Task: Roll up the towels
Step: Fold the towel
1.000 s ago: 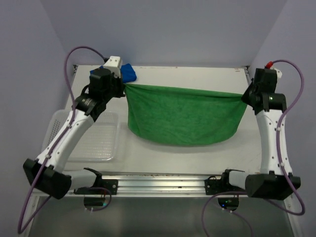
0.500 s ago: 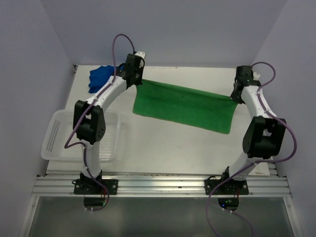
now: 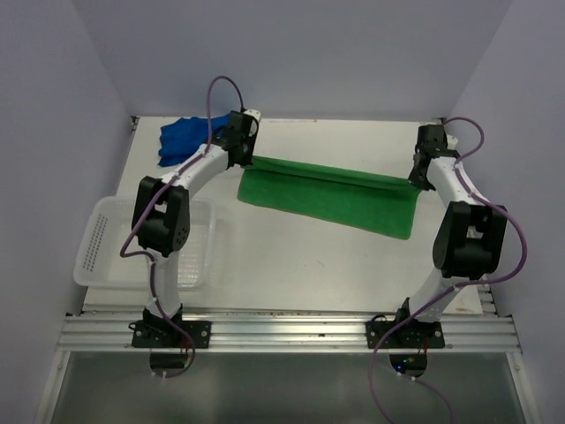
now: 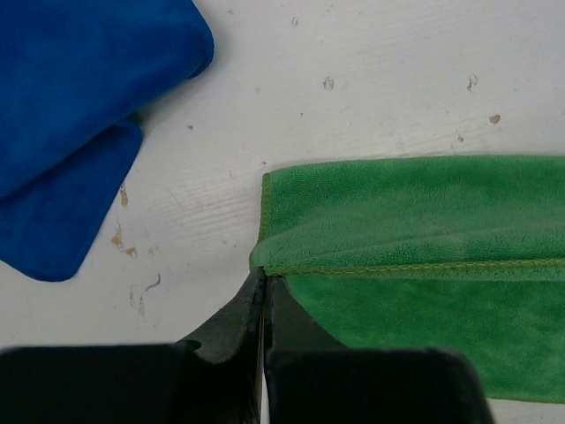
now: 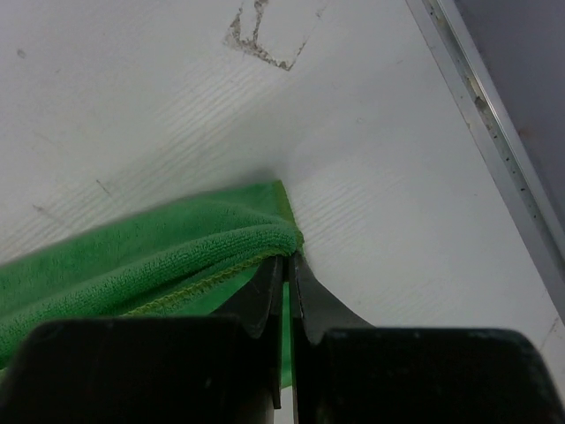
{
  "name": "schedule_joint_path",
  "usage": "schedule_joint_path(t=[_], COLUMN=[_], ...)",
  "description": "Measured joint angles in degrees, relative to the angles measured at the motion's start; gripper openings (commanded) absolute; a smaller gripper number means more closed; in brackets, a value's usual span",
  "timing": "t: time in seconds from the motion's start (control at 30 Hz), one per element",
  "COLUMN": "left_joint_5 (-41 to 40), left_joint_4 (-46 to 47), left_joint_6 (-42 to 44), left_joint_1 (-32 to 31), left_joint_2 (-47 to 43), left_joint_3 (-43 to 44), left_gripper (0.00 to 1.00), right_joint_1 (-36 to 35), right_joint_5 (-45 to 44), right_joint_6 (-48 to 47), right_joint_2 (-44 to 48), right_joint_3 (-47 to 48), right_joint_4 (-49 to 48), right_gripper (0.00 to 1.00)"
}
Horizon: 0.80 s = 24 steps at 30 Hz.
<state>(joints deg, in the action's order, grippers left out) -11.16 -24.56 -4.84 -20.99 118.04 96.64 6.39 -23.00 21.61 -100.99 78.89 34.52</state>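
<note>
- While both arms are reaching toward the far side of the table (image 3: 300, 252), the green towel (image 3: 331, 193) is lying stretched between them as a long folded strip, its right end slightly nearer than its left.
- The left gripper (image 4: 263, 281) is pinching the strip's left corner, its jaws pressed together on the hem (only a thin slit is showing between them).
- The right gripper (image 5: 287, 263) is clamping the opposite corner in the same way, close to the table's right edge.
- The blue towel (image 3: 181, 140) is sitting crumpled at the far left corner, just beside the left gripper and not touching the green towel.
- The white basket (image 3: 95, 240) is resting at the near left, well apart from both towels.
</note>
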Motion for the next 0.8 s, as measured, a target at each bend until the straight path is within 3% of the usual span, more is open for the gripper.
schedule_joint_path(t=[0.37, 0.8], left_joint_5=[0.81, 2.23], left_joint_4=[3.26, 4.85], left_joint_6=[0.94, 0.76], left_joint_1=[0.42, 0.44], left_joint_2=[0.02, -0.52], left_joint_3=[-1.2, -10.67], left_gripper=[0.0, 0.0], right_joint_1=[0.02, 0.0], right_joint_5=[1.7, 3.19], right_joint_6=[-2.91, -3.23], right_joint_2=[2.93, 5.29], right_joint_3=[-6.23, -13.9], right_joint_4=[0.28, 0.26], right_gripper=[0.0, 0.0])
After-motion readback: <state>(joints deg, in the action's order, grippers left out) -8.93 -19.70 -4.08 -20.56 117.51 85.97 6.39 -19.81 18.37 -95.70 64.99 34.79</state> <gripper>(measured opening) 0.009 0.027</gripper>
